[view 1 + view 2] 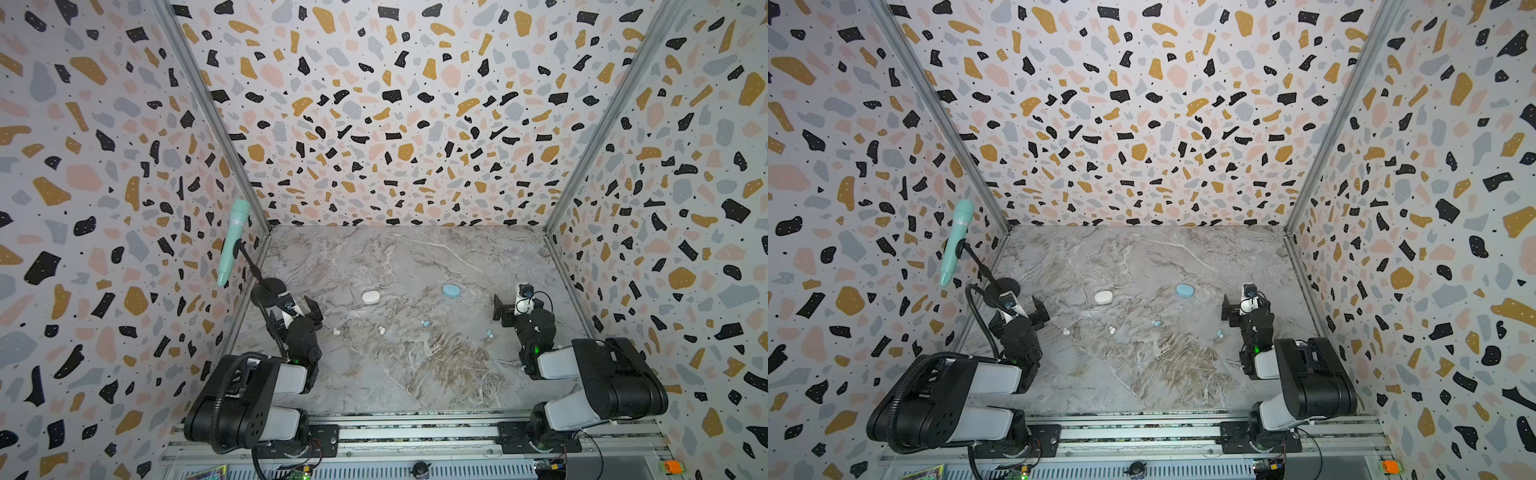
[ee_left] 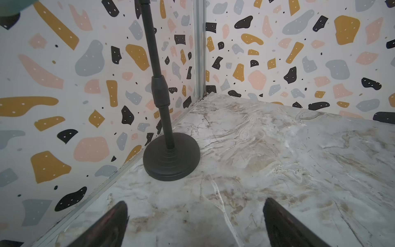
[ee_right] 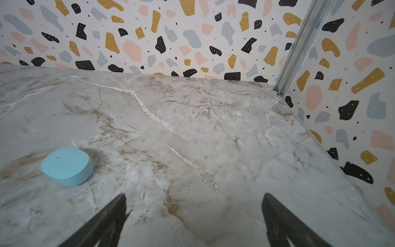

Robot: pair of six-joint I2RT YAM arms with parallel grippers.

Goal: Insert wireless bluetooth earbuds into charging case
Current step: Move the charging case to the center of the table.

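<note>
Two white earbuds (image 1: pixel 336 331) and two blue earbuds (image 1: pixel 425 323) are being displayed loose on the counter (image 1: pixel 415 382), spread in a rough row between the arms. The second white earbud (image 1: pixel 381 330) is lying near the middle, and the second blue earbud (image 1: pixel 489 333) is lying nearest the right arm. All four are lying outside the cases. Farther back, the white case (image 1: pixel 370 297) and the blue case (image 1: pixel 451 290) are being shown closed, well apart. The left gripper (image 2: pixel 195 205) is being held with jaws wide apart and empty, low over the counter, facing the black base of the microphone stand (image 2: pixel 171 158). The right gripper (image 3: pixel 194 196) is likewise being held spread and empty over bare counter, with the blue case off to one side.
</note>
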